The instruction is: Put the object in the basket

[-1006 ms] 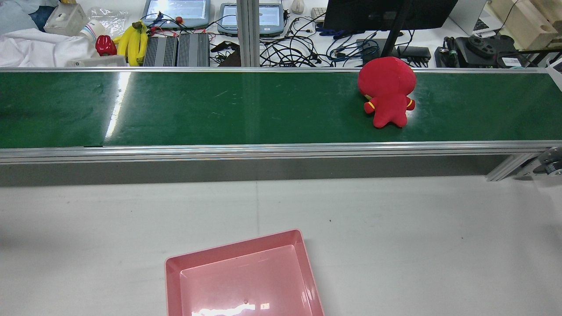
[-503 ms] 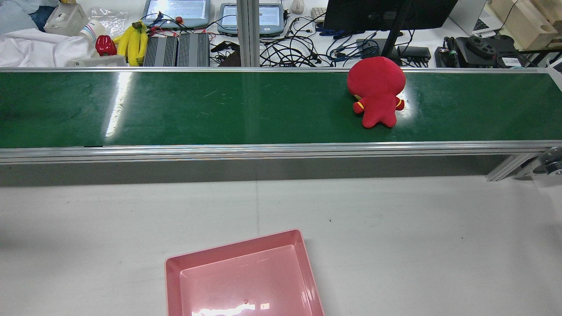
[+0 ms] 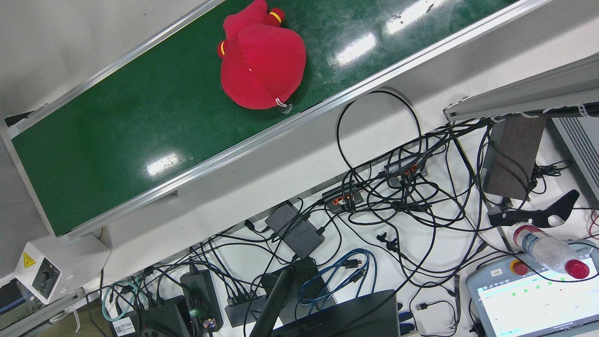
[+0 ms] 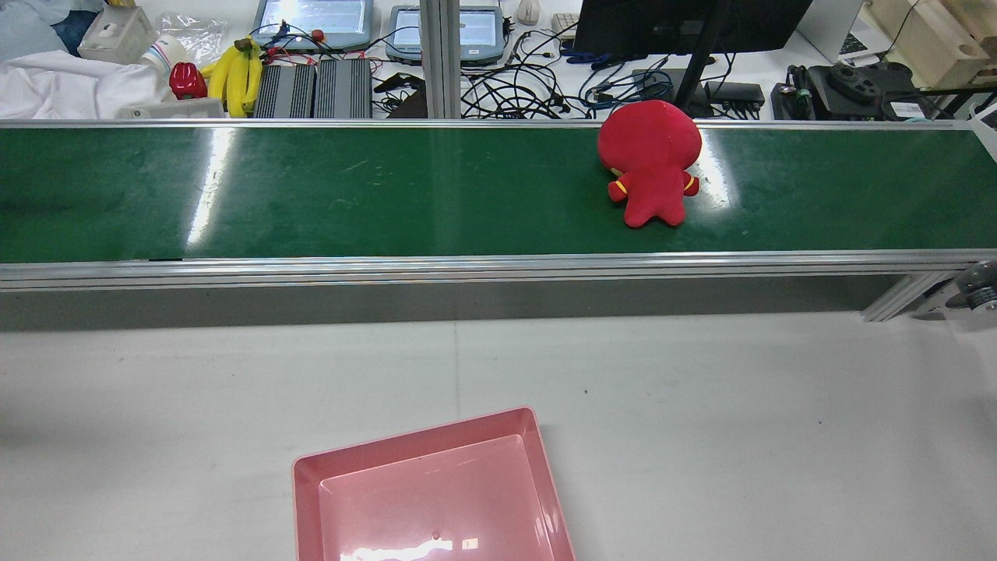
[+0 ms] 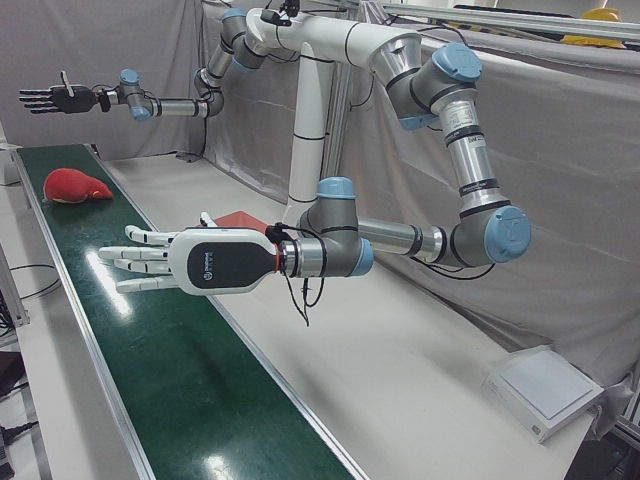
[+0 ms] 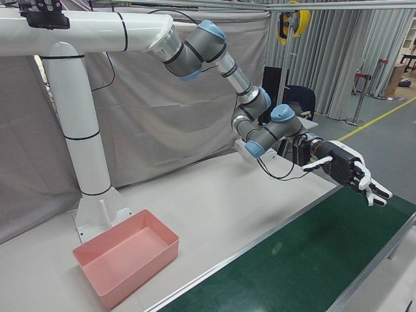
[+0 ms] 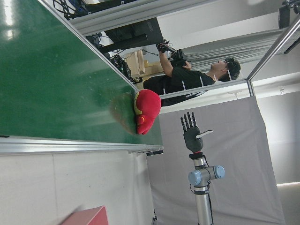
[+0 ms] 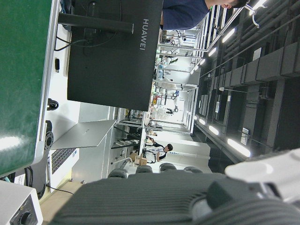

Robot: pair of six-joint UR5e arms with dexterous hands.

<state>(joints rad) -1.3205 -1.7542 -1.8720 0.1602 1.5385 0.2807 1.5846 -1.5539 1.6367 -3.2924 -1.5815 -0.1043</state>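
**Inspector A:** Starting with the front view: where is the object?

**Inspector B:** The red plush toy (image 3: 262,65) lies on the green belt (image 3: 140,117), at 12 o'clock in the frame. No hand shows.

**A:** Rear view?

**B:** The toy is at 1 o'clock from the pink basket (image 4: 413,436), well apart from it, on the robot's right half. Its long axis crosses the belt, head at 12 o'clock and feet at 6. The basket is empty.

**A:** Left-front view?

**B:** The left hand (image 5: 175,262) hovers over the belt, fingers spread flat, holding nothing. The toy lies well away at its 11 o'clock. The right hand (image 5: 45,98), likewise splayed and empty, hangs above the belt near the toy.

**A:** Right-front view?

**B:** It shows only the right hand, fingers apart and empty. The toy is out of frame.

**A:** Hand views?

**B:** The left one shows the toy between the two hands. The right one shows a monitor (image 8: 115,49) and no toy.

**A:** Finding?

**B:** In my judgement the right hand is nearer and should take the toy.
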